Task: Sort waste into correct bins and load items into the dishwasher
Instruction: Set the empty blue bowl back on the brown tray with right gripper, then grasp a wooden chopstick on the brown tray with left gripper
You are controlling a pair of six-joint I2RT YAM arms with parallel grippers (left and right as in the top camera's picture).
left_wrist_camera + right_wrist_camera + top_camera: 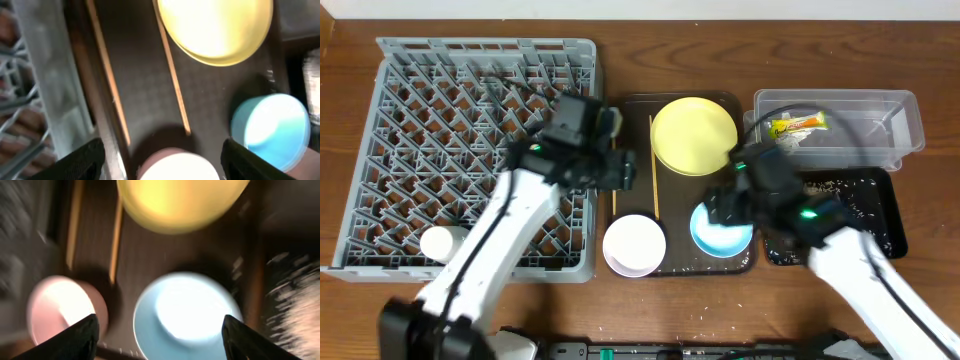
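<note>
The grey dish rack fills the left, with a small white cup lying in its near left corner. On the brown serving tray sit the yellow plate, the chopsticks, the light blue bowl and the white-pink bowl. My left gripper is open above the chopsticks. My right gripper is open over the light blue bowl. The snack wrapper lies in the clear tub. Pale crumbs speckle the black tray.
The rack's right wall runs close beside the left gripper. The yellow plate and the blue bowl lie to the right of it. The pink bowl sits left of the right gripper. Both arms crowd the serving tray.
</note>
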